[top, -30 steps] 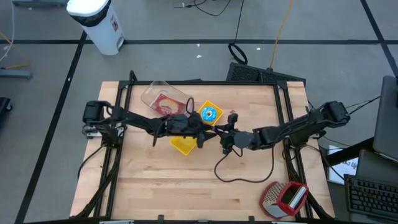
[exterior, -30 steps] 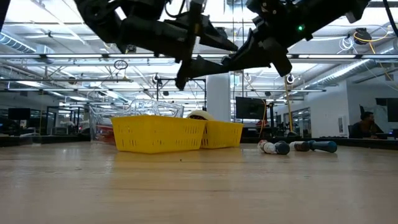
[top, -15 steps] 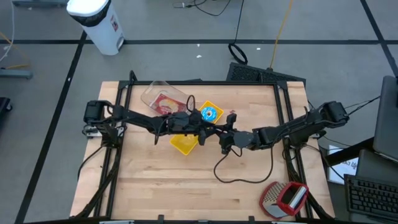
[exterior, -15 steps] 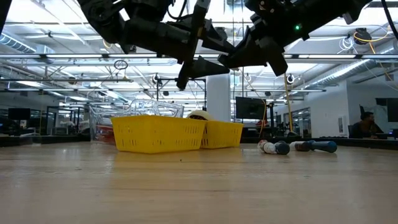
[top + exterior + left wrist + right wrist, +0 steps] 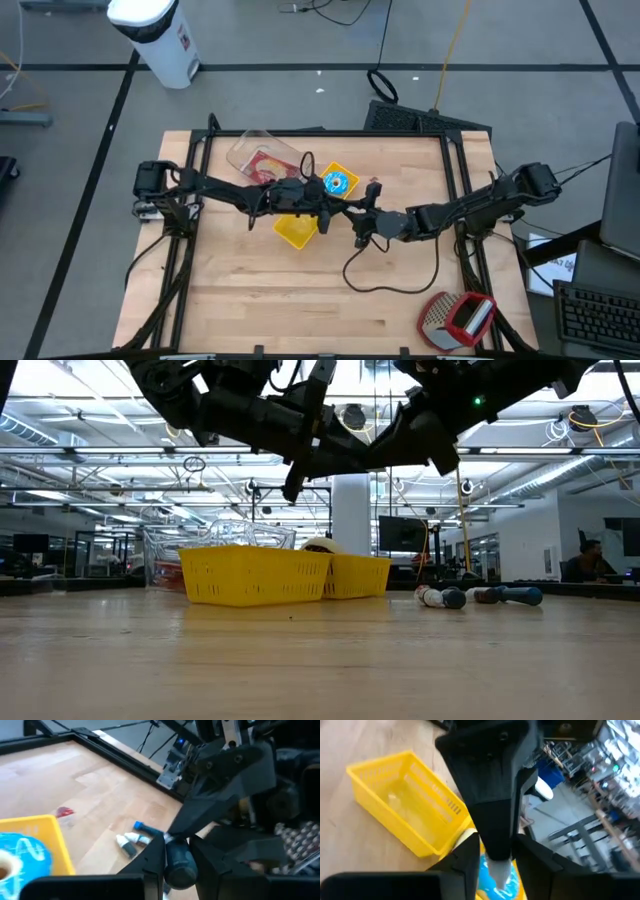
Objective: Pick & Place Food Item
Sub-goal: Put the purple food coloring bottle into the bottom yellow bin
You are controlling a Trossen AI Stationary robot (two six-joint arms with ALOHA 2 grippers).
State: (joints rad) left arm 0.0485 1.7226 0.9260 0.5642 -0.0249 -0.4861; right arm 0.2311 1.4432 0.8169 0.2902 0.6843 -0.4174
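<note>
Left tool [image 5: 336, 207] and right tool [image 5: 349, 210] meet tip-to-tip above yellow basket [image 5: 295, 231]

Bare table [image 5: 260, 290] fills the frame's lower half; yellow baskets [image 5: 296, 231], a clear container [image 5: 262, 158] and crossed arms crowd the centre.

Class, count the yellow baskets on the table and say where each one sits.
2. One yellow basket sits near the table's middle, under the left arm; the other yellow basket, holding a blue-topped item, sits just behind it. None seems hidden.
</note>
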